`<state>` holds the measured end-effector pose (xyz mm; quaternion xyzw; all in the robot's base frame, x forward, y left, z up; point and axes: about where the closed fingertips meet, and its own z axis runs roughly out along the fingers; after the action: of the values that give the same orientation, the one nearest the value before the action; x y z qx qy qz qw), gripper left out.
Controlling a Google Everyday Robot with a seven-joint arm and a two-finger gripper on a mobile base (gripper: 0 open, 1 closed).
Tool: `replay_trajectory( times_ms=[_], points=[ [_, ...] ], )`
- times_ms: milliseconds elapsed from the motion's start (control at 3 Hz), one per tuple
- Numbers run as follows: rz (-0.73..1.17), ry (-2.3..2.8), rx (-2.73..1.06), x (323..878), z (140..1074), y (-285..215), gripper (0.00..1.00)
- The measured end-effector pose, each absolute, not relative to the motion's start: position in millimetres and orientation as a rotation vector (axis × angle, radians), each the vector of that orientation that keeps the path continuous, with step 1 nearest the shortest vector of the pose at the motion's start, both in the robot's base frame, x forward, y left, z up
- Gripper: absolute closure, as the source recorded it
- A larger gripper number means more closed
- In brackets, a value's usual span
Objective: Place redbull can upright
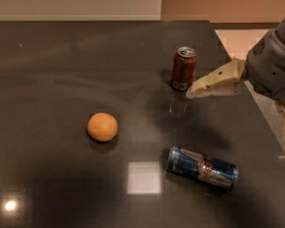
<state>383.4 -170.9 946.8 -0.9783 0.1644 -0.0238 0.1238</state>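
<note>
Redbull can (202, 167) lay on its side on table (61, 70), front-right, so it needed standing up. End effector (194, 91) hung beside soda can (184, 69), apart from target; its state: couldn't tell.
</note>
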Motion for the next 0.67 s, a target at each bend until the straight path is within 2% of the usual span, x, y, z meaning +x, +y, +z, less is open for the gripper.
replay_trajectory(
  times_ms=[667],
  points=[
    [-0.092, 0.373, -2.872, 389.3, 952.3, -160.9, 0.0]
  ],
)
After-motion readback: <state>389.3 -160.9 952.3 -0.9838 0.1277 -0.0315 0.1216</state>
